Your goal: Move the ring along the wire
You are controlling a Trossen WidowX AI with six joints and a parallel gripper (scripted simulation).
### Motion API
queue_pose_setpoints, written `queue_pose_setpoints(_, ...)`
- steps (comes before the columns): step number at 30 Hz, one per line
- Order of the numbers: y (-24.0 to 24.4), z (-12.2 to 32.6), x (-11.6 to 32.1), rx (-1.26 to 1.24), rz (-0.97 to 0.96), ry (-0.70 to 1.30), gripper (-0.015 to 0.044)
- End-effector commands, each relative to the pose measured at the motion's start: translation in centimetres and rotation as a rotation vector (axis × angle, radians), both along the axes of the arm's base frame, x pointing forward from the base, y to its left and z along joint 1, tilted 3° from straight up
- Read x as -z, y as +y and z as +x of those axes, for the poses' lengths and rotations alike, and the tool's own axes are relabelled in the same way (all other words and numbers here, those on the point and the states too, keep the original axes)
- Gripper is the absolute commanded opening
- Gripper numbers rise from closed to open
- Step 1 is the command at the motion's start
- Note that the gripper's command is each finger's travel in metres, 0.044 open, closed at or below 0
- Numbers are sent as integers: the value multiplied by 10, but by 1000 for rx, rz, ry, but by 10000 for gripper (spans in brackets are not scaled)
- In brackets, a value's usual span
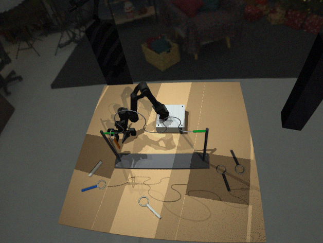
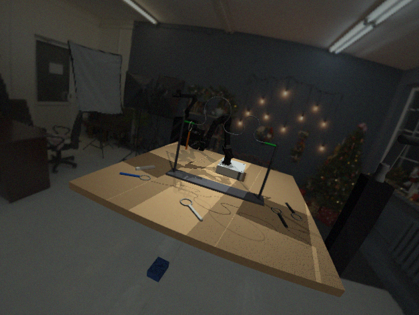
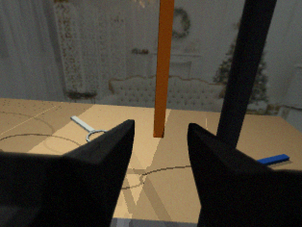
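The ring (image 1: 114, 137) (image 2: 190, 126) hangs on the green part (image 1: 105, 133) (image 2: 187, 121) beside the left post (image 1: 110, 146) (image 2: 178, 150) (image 3: 245, 72). Its orange handle (image 1: 117, 143) (image 2: 187, 140) (image 3: 163, 72) points down. My gripper (image 1: 120, 141) (image 3: 161, 128) is open and empty. In the wrist view the handle's lower end shows beyond the fingertips, between them sideways; the left post is just right of it. The other green part (image 1: 199, 131) (image 2: 269, 144) meets the right post (image 1: 205, 146) (image 2: 267, 172). The exact gap between fingers and handle cannot be told.
The curved grey wire (image 2: 218, 97) rises between the posts, close to my arm in the top view. The dark base (image 1: 161, 160) (image 2: 216, 186) carries the posts. A blue-handled ring (image 1: 89, 188) (image 3: 274, 160), a white-handled ring (image 1: 154, 211) (image 3: 82, 123) and a pale bar (image 1: 95, 168) lie on the table.
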State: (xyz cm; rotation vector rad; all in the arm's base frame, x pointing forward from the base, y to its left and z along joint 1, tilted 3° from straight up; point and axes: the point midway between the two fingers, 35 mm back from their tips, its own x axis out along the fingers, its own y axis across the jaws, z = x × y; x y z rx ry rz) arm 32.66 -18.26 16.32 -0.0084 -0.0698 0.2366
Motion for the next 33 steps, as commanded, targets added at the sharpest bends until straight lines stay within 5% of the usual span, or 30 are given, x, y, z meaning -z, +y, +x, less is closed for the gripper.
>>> queue_pose_setpoints(1, 0, 8, -2, 4, -4, -4, 160)
queue_pose_setpoints(33, 13, 52, -6, 4, -5, -6, 160)
